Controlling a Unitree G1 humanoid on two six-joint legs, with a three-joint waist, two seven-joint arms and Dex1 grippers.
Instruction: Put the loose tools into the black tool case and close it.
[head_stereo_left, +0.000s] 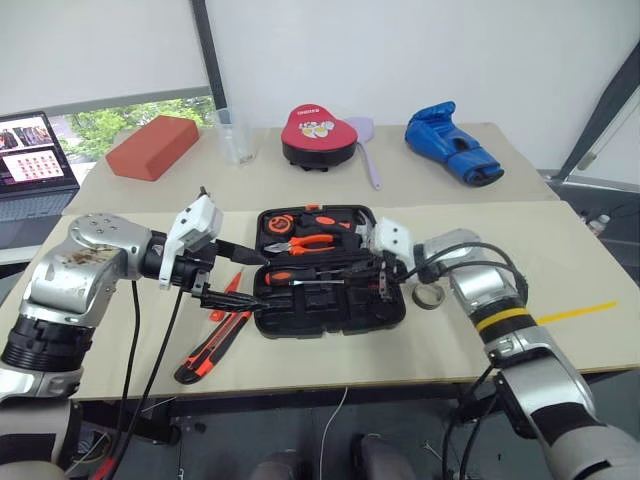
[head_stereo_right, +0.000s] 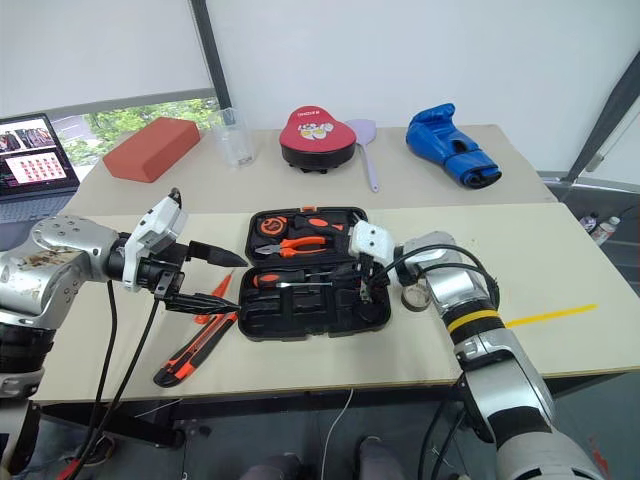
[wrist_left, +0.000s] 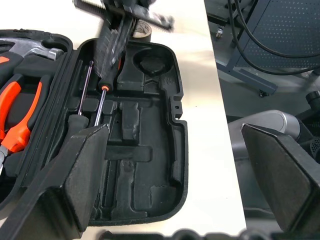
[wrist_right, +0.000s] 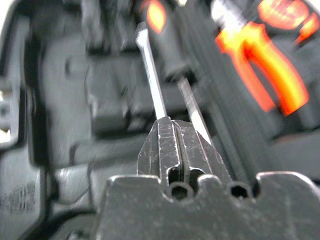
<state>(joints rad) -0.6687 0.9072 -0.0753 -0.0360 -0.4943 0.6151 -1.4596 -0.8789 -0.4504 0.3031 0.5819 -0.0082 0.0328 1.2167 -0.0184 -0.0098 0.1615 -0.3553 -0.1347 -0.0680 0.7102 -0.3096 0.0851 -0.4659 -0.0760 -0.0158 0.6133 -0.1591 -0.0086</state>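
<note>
**Left gripper spread, right gripper pinched shut**

The left arm reaches in from the left, forearm roughly level, wrist bent so the left gripper (head_stereo_left: 228, 273) points right and slightly down. Its two black fingers (wrist_left: 82, 175) stand wide apart with nothing between them. The right arm comes in from the near right, elbow bent, wrist turned so the right gripper (head_stereo_left: 383, 283) points left and downward. Its fingers (wrist_right: 165, 150) are pressed together.

- One black tool case (head_stereo_left: 330, 310), open.
- Two screwdrivers (head_stereo_left: 300, 279) lying in it.
- One pair of orange-handled pliers (head_stereo_left: 305, 243).
- Two utility knives (head_stereo_left: 212, 346) at near left.
- One tape roll (head_stereo_left: 430, 296).
- One blue boxing glove (head_stereo_left: 452, 143) at far right.
- One red brick-shaped block (head_stereo_left: 152, 146) at far left.
</note>
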